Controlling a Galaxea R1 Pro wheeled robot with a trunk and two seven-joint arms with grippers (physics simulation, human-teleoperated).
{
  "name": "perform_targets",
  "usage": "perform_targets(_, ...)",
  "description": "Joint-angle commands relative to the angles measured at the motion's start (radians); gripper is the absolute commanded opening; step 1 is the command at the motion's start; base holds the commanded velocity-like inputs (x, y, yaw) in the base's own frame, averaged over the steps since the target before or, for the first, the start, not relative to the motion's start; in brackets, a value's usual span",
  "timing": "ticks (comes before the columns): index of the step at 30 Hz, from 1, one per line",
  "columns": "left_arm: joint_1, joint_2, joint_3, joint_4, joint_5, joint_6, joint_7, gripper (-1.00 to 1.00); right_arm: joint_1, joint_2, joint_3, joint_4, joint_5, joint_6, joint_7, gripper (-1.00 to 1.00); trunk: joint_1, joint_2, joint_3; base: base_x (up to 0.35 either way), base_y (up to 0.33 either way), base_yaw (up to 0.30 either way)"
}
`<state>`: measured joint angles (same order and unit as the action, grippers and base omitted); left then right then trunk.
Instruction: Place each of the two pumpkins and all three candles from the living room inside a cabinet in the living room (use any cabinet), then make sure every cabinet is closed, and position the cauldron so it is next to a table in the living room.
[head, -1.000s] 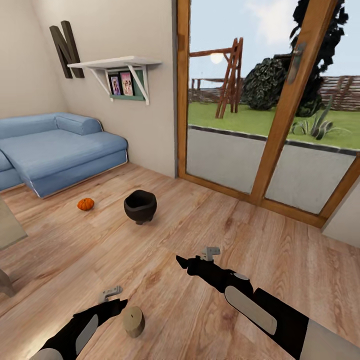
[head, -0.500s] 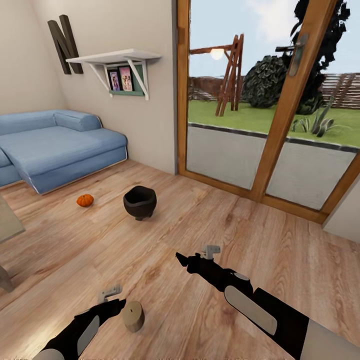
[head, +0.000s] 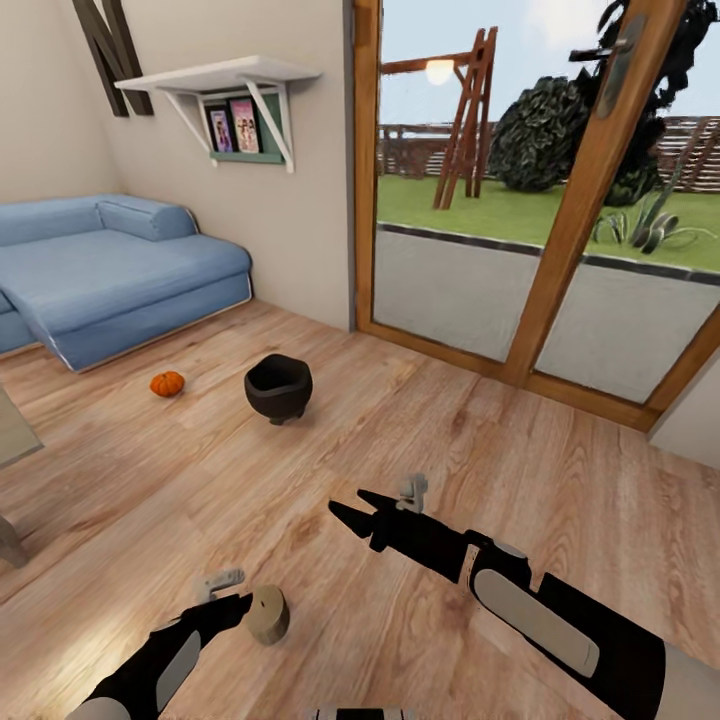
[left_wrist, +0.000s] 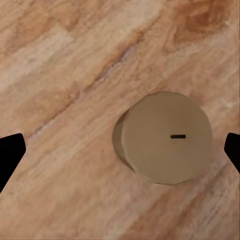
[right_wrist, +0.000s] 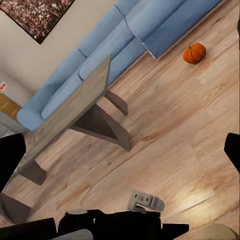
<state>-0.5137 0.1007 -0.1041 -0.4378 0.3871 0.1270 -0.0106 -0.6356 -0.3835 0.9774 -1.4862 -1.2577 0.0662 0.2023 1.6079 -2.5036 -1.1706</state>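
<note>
My left hand hung wide open over the candle; off-centre, closing risked toppling it.

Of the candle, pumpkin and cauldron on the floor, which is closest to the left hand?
The candle, right at the left hand; the pumpkin and cauldron sit farther off near the sofa.

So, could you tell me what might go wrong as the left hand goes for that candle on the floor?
1. The candle sits off-centre between the open fingers of the left hand, close to one side; closing now might knock it over or push it away.
2. The candle stands upright on smooth wood floor, so a nudge could send it rolling.
3. The cauldron and a pumpkin sit ahead, in the way if the base rolls forward.
</note>
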Motion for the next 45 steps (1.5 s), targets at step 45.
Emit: perform_targets(45, 0.000, -0.082, -0.120, -0.006, -0.038, 0.003, 0.174, 1.00, -0.001, -0.014, 0.000, 0.041, -0.015, 0.003, 0.060, 1.00, 0.007, -0.004, -0.063, 0.044, 0.000, 0.000)
